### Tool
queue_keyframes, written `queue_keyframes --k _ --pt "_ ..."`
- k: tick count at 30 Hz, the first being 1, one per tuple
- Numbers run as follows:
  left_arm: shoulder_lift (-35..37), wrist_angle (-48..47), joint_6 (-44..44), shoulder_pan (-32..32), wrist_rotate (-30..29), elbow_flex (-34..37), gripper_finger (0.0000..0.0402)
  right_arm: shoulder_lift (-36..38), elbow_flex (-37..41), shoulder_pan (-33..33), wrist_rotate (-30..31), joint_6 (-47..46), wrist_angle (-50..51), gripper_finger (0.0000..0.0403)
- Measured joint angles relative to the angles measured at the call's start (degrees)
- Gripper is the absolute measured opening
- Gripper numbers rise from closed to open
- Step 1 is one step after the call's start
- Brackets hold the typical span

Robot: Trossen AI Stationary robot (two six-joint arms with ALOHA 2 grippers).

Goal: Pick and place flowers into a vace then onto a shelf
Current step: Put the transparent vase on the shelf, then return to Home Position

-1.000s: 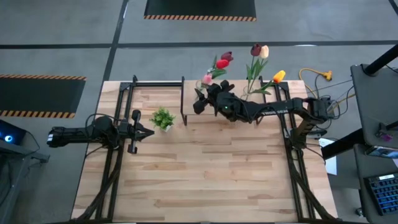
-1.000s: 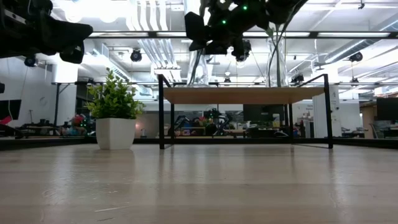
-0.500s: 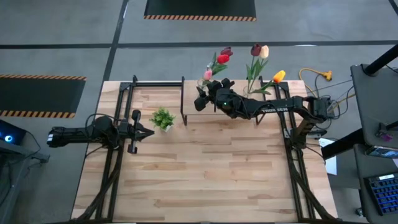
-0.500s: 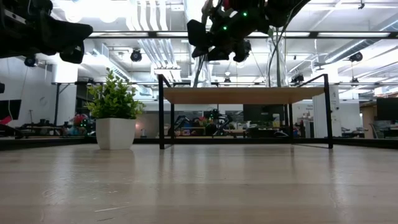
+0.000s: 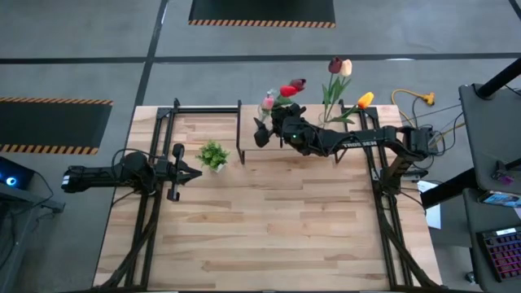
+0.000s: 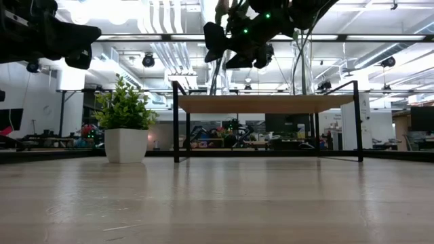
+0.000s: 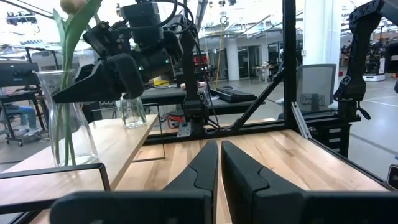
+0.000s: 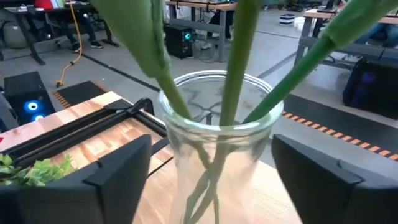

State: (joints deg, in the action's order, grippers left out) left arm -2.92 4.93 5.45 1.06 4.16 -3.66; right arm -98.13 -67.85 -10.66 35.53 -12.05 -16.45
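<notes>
The right arm's dark two-fingered tool (image 5: 262, 132) hangs above the low light-wood shelf on thin black metal legs (image 6: 268, 103), near the shelf's left end. Its fingers (image 8: 118, 168) stand wide apart, one on each side of a clear glass vase (image 8: 214, 146), and neither touches the glass. Open air shows between each finger and the vase wall. Three green stems of artificial tulips (image 8: 239, 59) rise out of the vase mouth and lean away from one another. From above, the red, pink and dark maroon tulip heads (image 5: 289, 89) sit just beyond the tool, past the far edge of the wood-plank worktop (image 5: 269, 236).

A second clear glass vase (image 7: 67, 124) stands on the shelf further along, holding more tulips with peach, maroon and yellow heads (image 5: 342, 69). The right arm stretches across the far side of the worktop from its base at the right edge.

The left arm's dark tool (image 5: 181, 172) hangs high over the left part of the worktop, its two fingers (image 7: 202, 168) pressed together and holding nothing. Just beside it stands a small bushy green plant in a white square pot (image 5: 213, 155), apart from the shelf's nearest leg.

The whole near half of the worktop lies bare wood, bordered left and right by black metal frame rails (image 5: 146, 228).
</notes>
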Motion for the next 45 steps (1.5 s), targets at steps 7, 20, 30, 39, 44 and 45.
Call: queue_keyframes --k 7,20,30,39,44,45 --pt "-0.02 0.0 0.0 0.0 0.0 0.0 0.0003 0.01 0.0 1.04 0.0 1.31 -0.01 0.0369" --pt "0.0 -0.01 0.0 0.0 -0.02 0.0 0.0003 0.57 1.28 7.38 6.1 6.02 0.0 0.0372" --pt "0.0 0.0 0.0 0.0 0.0 0.0 0.0003 1.56 1.44 6.99 9.45 6.59 0.16 0.0372" --pt "0.0 0.0 0.0 0.0 0.0 0.0 0.0003 8.78 6.07 9.32 9.43 5.5 4.72 0.0373" --pt "0.0 -0.02 0.0 0.0 0.0 0.0 0.0003 15.51 14.14 12.87 7.37 5.47 3.63 0.0373" --pt "0.0 0.0 0.0 0.0 0.0 0.0 0.0003 16.74 15.94 13.73 5.92 5.67 3.53 0.0373"
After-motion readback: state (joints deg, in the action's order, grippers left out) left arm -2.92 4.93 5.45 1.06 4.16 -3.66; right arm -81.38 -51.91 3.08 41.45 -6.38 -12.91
